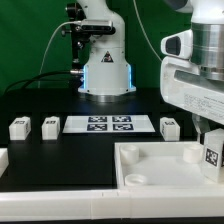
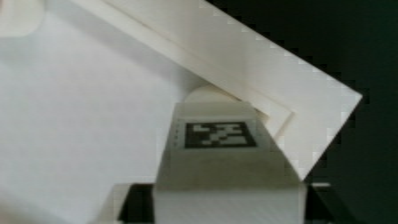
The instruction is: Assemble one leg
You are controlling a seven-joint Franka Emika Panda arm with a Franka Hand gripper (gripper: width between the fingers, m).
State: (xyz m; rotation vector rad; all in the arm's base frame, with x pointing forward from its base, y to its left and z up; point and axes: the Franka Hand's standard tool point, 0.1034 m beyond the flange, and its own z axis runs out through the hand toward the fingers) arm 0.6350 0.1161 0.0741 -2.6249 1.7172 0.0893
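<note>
My gripper [image 1: 211, 143] is shut on a leg [image 1: 212, 155], a small white block with a black-and-white tag, and holds it upright at the exterior view's right. It is over the near right corner of the large flat white slab [image 1: 150, 168]; I cannot tell whether leg and slab touch. In the wrist view the held leg [image 2: 222, 165] runs out from between the dark fingers [image 2: 146, 200], its tag facing the camera. Its far end is near the slab's corner [image 2: 107, 120]. The gripper [image 2: 226, 205] is closed around the leg.
Three more legs lie on the black table: two at the exterior view's left [image 1: 19, 127] [image 1: 49, 125] and one right of the marker board [image 1: 168, 126]. The marker board [image 1: 110, 124] lies in the middle. The robot base [image 1: 105, 70] stands behind. A white part [image 1: 3, 158] shows at the left edge.
</note>
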